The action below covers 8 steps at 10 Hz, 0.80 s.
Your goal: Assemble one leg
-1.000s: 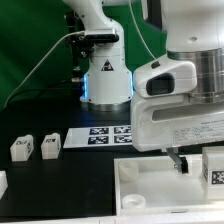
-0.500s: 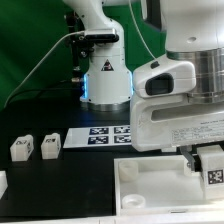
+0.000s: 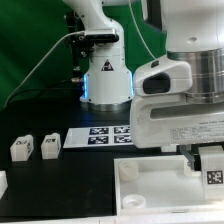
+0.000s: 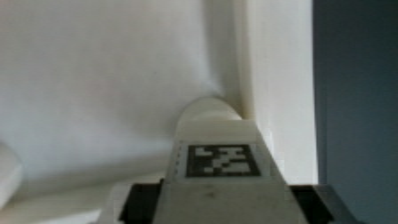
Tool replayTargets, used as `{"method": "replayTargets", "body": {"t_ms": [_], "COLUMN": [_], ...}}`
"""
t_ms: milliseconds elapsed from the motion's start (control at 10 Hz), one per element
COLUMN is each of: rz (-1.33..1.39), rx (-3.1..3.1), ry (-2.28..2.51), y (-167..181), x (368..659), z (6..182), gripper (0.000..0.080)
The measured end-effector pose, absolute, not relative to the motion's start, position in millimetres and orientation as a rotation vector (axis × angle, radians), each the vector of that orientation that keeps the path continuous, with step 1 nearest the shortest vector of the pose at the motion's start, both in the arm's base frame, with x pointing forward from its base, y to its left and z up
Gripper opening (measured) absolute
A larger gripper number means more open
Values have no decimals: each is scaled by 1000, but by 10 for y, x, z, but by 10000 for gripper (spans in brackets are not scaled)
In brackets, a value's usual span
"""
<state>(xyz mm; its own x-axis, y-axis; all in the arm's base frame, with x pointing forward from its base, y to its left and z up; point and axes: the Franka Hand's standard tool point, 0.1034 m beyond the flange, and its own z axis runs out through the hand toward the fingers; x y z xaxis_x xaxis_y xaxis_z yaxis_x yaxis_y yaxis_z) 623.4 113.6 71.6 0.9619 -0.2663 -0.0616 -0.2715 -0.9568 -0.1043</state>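
**Exterior view.** The gripper [image 3: 207, 166] hangs just above the white panel [image 3: 150, 190], near the panel's end on the exterior view's right. Its jaws are clamped on the leg [image 3: 212, 172], a small white block. One face of the leg has a square tag with black and white blocks. The picture does not show if the leg touches the panel.

A loose leg [image 3: 22, 149] and a second loose leg [image 3: 52, 145] stand side by side on the black table [image 3: 60, 190]. They are well away from the panel, toward the exterior view's left. Each has a little tag, too small to read. The marker board [image 3: 100, 136] lies flat just behind the panel, with several black and white tags.

**Wrist view.** The leg [image 4: 222, 140] sits between two dark fingers [image 4: 143, 205], which press on both its sides. Its tag [image 4: 222, 160] shows clearly, white blocks on a black square. The leg's far end points at the panel [image 4: 89, 80], close to the panel's raised edge. The black table [image 4: 356, 100] lies beside that edge.
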Motion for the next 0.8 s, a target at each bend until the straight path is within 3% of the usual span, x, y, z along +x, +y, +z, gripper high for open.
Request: {"method": "replayTargets", "body": {"t_ms": [800], "rz": [67], "rx": [-2264], "ry": [1828], "y": [1193], "x": [6255], "z": [687], "gripper": [291]}}
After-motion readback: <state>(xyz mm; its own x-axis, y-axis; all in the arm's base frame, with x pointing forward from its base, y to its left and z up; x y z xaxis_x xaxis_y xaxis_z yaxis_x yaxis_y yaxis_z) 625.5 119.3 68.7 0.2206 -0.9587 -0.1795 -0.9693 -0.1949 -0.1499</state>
